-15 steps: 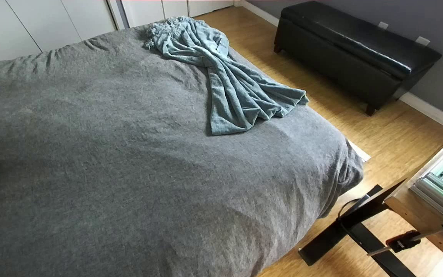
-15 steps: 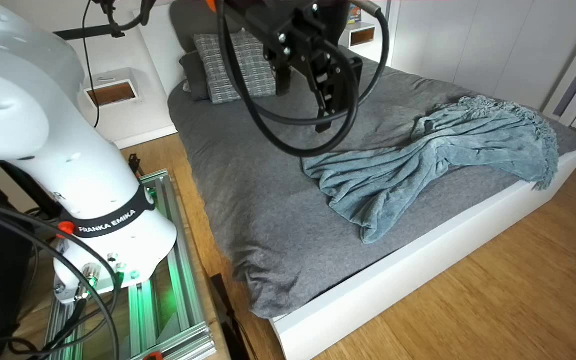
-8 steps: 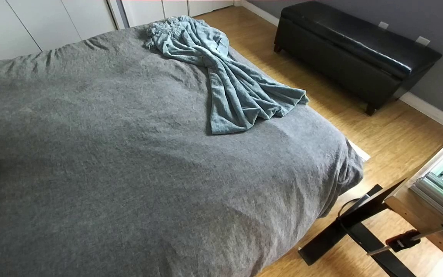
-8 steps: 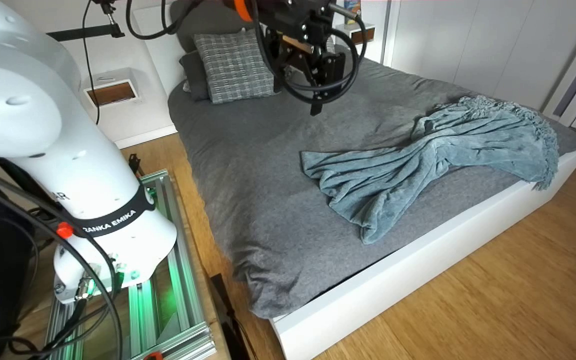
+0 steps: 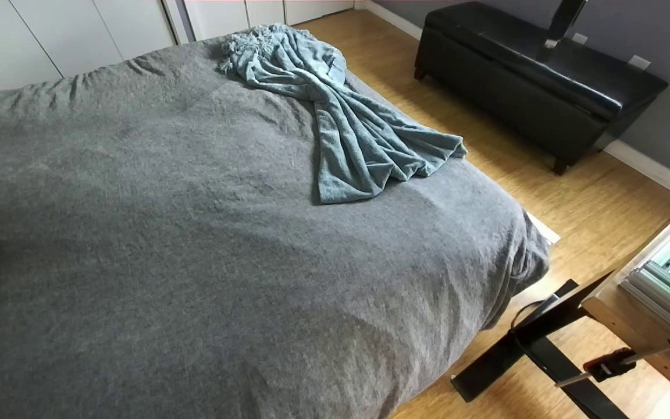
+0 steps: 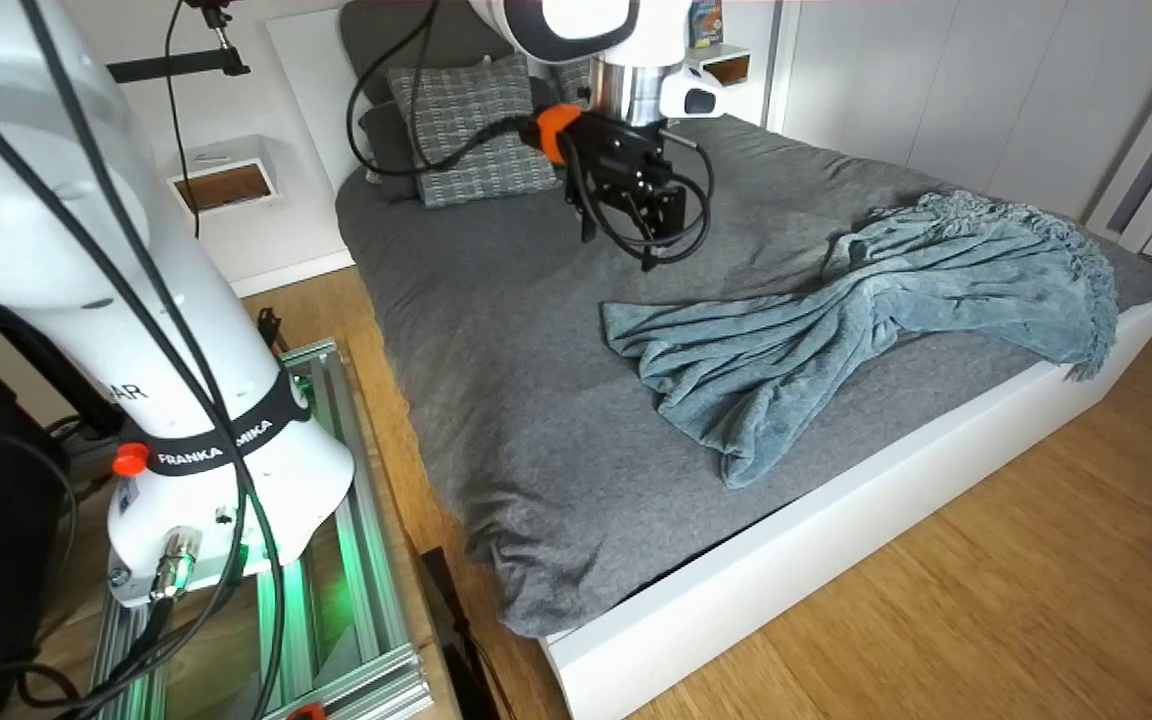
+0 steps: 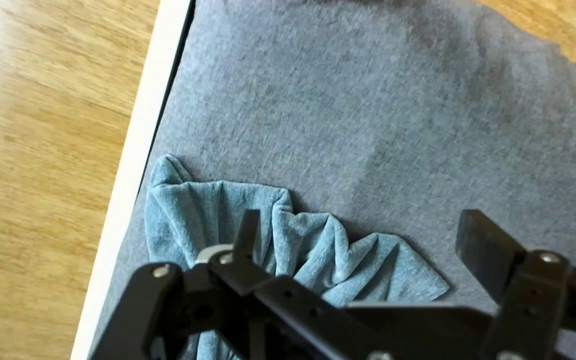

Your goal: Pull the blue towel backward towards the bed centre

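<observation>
Bedroom, wood floor [image 6: 1026,570] out past the fingers [image 7: 485,245] on one side. Bed [image 6: 536,400], grey, directly below the fingers. White rail [image 6: 856,510] along its edge, floor side of the fingers. Bench [image 5: 503,81], black, well off that same way, beyond the rail. Only one arm [image 6: 131,350], so no nearer-hand question.

Towel [image 6: 866,310]: on the bed below the fingers, long axis roughly along the rail. Near end sits under them; the rest runs off away from the arm, fringe [image 6: 1091,290] well apart from the fingers. Pillow [image 6: 486,95] opposite side from the rail, also well apart.

Gripper [image 7: 363,230]: fingers wide apart, holding nothing. In the wrist view the rail-side finger [image 7: 248,232] overlaps the towel; the pillow-side finger [image 7: 493,255] is over the bed, just past the towel's corner [image 7: 418,282]. Height above the towel hard to judge.

My read: lining up for the grab, pull not begun. Key relation: bed centre is to the pillow side of the fingers, so the drag likely goes across the towel's long axis. Closing line also runs across the folds, should bunch them. Some hem [image 7: 298,235] lies outside the rail-side finger; shift railward for a fuller bite. Risk: near end comes, fringe end lags.
</observation>
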`<act>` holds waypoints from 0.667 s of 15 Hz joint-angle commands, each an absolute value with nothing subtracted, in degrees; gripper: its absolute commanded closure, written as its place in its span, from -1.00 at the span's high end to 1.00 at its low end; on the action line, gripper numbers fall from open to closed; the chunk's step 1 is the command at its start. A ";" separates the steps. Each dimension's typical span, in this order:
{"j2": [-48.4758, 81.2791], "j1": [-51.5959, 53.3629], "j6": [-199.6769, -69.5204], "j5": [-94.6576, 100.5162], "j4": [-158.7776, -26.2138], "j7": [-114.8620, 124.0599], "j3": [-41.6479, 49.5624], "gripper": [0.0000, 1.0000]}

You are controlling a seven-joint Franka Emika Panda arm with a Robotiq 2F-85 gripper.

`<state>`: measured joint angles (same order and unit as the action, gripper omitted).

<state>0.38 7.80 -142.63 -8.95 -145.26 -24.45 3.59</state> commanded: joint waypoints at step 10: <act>27.28 -3.89 -155.54 -6.24 -126.15 -25.38 -4.42 1.00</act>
